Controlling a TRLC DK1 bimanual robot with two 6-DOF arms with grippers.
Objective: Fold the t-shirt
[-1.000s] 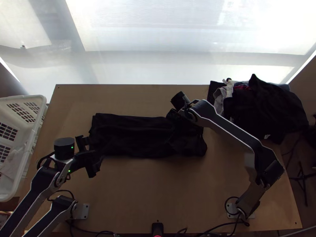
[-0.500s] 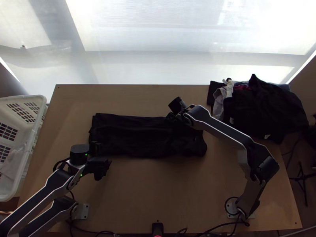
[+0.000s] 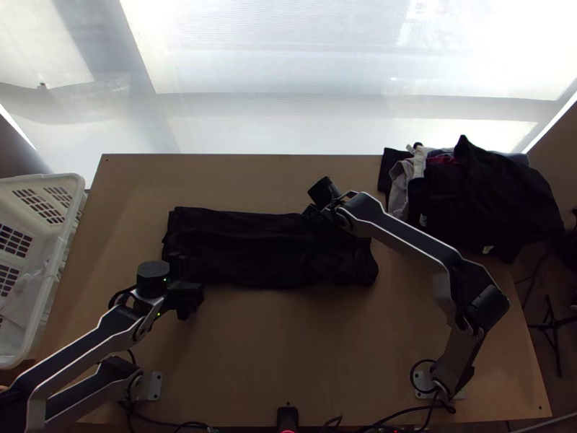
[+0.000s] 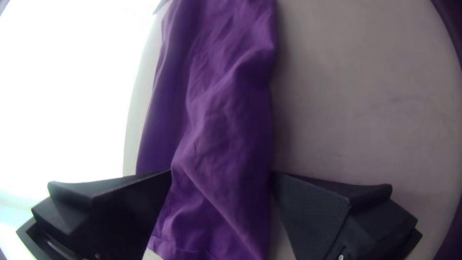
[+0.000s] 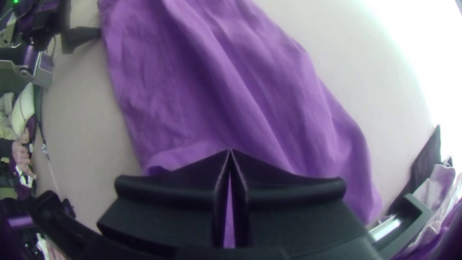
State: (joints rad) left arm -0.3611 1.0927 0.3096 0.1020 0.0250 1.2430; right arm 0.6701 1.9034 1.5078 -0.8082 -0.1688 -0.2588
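Observation:
The black t-shirt, purple in the wrist views, lies folded into a long strip across the table. At its left end, by the near corner, is my left gripper. In the left wrist view this gripper stands open, with one finger on each side of the t-shirt's strip. My right gripper is over the far edge of the strip, right of its middle. In the right wrist view that gripper is shut, its tips together above the t-shirt; no cloth shows pinched between them.
A heap of dark and light clothes lies at the table's far right corner. A white basket stands beyond the left edge. Bare wood shows between the t-shirt and the near edge, and also beyond its far side.
My left gripper has moved right and turned at the t-shirt's left end. My right arm has shifted slightly left and nearer, then kept still. The t-shirt lies as before.

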